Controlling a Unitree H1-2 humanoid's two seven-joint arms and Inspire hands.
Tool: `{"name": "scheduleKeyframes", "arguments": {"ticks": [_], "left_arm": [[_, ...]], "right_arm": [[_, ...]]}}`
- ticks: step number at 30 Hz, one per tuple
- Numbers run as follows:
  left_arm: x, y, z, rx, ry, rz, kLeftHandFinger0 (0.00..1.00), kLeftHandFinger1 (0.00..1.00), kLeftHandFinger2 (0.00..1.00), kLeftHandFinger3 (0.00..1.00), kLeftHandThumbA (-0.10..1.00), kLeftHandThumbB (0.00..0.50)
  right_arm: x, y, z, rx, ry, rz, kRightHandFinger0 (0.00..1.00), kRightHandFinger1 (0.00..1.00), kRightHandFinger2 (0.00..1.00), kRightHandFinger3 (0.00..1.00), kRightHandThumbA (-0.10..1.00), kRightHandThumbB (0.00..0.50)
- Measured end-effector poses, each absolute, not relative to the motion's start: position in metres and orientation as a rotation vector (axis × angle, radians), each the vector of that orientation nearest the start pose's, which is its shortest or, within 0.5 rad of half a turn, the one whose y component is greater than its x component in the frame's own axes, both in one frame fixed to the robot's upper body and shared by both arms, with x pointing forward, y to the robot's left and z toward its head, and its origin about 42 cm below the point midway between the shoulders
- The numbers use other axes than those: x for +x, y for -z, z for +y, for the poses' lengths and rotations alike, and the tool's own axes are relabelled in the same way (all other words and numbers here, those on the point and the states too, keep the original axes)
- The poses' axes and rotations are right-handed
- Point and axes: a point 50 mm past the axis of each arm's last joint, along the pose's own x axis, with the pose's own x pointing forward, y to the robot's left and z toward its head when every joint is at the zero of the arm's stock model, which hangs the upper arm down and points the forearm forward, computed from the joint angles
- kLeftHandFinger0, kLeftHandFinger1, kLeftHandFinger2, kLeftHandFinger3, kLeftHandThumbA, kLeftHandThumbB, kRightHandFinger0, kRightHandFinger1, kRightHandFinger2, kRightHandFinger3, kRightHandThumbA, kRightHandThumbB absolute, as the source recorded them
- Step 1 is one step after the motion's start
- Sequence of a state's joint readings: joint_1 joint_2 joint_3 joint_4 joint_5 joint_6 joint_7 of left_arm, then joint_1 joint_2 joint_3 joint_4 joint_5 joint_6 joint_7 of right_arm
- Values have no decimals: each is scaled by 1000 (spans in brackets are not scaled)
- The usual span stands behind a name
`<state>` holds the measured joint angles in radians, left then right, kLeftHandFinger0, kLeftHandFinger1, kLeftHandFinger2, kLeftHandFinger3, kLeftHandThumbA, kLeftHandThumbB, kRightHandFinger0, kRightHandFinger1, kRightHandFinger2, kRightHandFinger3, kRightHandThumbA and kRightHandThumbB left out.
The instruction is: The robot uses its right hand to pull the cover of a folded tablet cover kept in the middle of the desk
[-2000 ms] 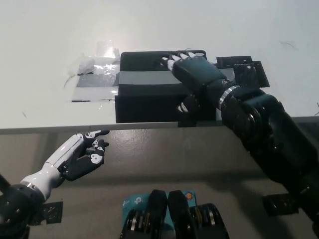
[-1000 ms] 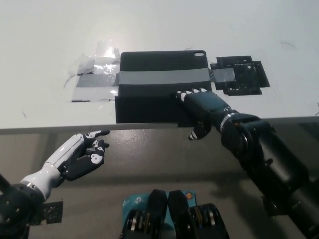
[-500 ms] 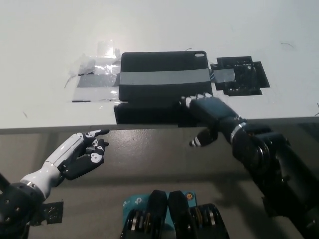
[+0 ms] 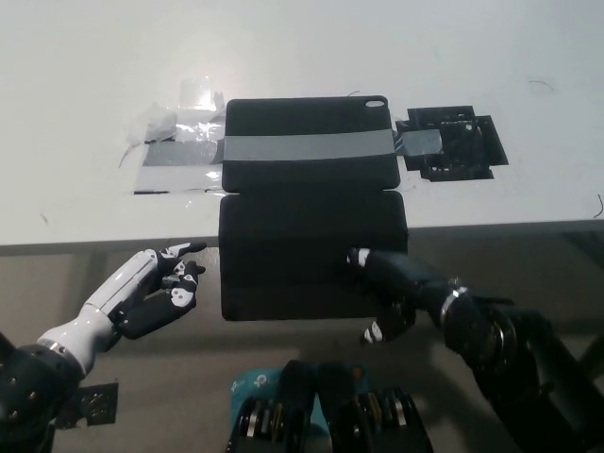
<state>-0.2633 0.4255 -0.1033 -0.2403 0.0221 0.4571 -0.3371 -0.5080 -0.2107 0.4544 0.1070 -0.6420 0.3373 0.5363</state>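
Observation:
The black tablet cover [image 4: 310, 142] lies in the middle of the white desk, held down by a grey tape strip across it. Its front flap [image 4: 302, 255] is unfolded and hangs out past the desk's front edge. My black right hand [image 4: 394, 288] has its fingers over the flap's right part, thumb open and clear of the flap's lower edge. My white left hand [image 4: 156, 288] rests below the desk edge at the lower left, fingers loosely apart, holding nothing.
Clear plastic and tape scraps [image 4: 179, 142] lie left of the cover. A black taped patch [image 4: 451, 143] sits to its right. The desk's front edge [image 4: 94, 243] runs across the picture's middle.
My right hand has drawn back from the cover's far edge toward me and down past the desk edge, pulling the flap open so it now lies spread out over the edge.

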Motion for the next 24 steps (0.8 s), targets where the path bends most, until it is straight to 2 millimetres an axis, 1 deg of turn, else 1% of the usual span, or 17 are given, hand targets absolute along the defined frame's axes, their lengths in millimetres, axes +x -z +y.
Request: {"name": "scheduleKeyframes", "arguments": {"ticks": [1, 3, 4, 5, 8, 9, 10, 11, 12, 14, 16, 18, 19, 20, 21, 22, 24], "left_arm": [[345, -218, 273, 466, 387, 46, 792, 846, 966, 1000, 1000, 76], [345, -218, 274, 467, 386, 46, 790, 846, 964, 1000, 1000, 73], [345, -218, 274, 467, 386, 45, 789, 846, 964, 1000, 1000, 76], [345, -218, 274, 467, 385, 45, 790, 847, 965, 1000, 1000, 83], [345, -219, 274, 467, 385, 44, 782, 840, 963, 1000, 1000, 91], [345, -219, 274, 467, 385, 44, 785, 844, 967, 1000, 1000, 95], [345, -219, 274, 467, 385, 44, 785, 845, 968, 1000, 1000, 88], [345, -218, 274, 468, 386, 45, 783, 844, 968, 1000, 1000, 86], [345, -218, 274, 467, 385, 46, 783, 843, 968, 1000, 1000, 80], [345, -218, 274, 467, 386, 48, 777, 840, 971, 1000, 1000, 87], [345, -216, 274, 466, 386, 51, 775, 839, 975, 1000, 1000, 97], [344, -215, 275, 466, 386, 56, 772, 832, 964, 1000, 1000, 108], [344, -215, 275, 466, 386, 57, 771, 833, 962, 1000, 1000, 109], [344, -214, 275, 465, 386, 58, 770, 833, 962, 1000, 1000, 107], [344, -214, 275, 465, 386, 59, 770, 834, 961, 1000, 1000, 106], [344, -214, 275, 465, 386, 59, 770, 834, 959, 1000, 1000, 106], [343, -214, 275, 465, 386, 61, 772, 839, 959, 1000, 1000, 110]], "right_arm": [[398, -175, -130, -1030, -699, 84, 580, 617, 726, 918, 1000, 376], [389, -171, -136, -994, -689, 91, 510, 545, 678, 906, 1000, 358], [384, -172, -138, -974, -683, 85, 394, 443, 599, 859, 1000, 326], [380, -177, -141, -949, -671, 67, 431, 471, 620, 886, 1000, 326], [370, -188, -150, -900, -646, 31, 554, 538, 657, 917, 1000, 213], [366, -195, -158, -871, -626, 13, 623, 587, 694, 918, 1000, 201], [365, -198, -159, -862, -622, 3, 664, 602, 681, 926, 926, 164], [360, -215, -169, -822, -587, -38, 671, 600, 673, 929, 885, 150], [359, -223, -175, -797, -567, -60, 678, 643, 724, 970, 947, 150], [357, -240, -187, -748, -523, -101, 655, 673, 779, 1000, 966, 133], [356, -253, -200, -699, -485, -130, 639, 700, 827, 1000, 1000, 158], [355, -262, -213, -650, -446, -149, 635, 699, 821, 1000, 1000, 155], [355, -266, -219, -629, -426, -155, 637, 698, 817, 1000, 1000, 181], [355, -269, -226, -602, -409, -160, 644, 703, 816, 1000, 1000, 171], [355, -271, -232, -576, -387, -164, 653, 701, 804, 1000, 942, 134], [355, -273, -240, -551, -362, -169, 653, 699, 800, 1000, 922, 120], [358, -268, -254, -480, -306, -157, 669, 713, 795, 1000, 868, 66]]}}
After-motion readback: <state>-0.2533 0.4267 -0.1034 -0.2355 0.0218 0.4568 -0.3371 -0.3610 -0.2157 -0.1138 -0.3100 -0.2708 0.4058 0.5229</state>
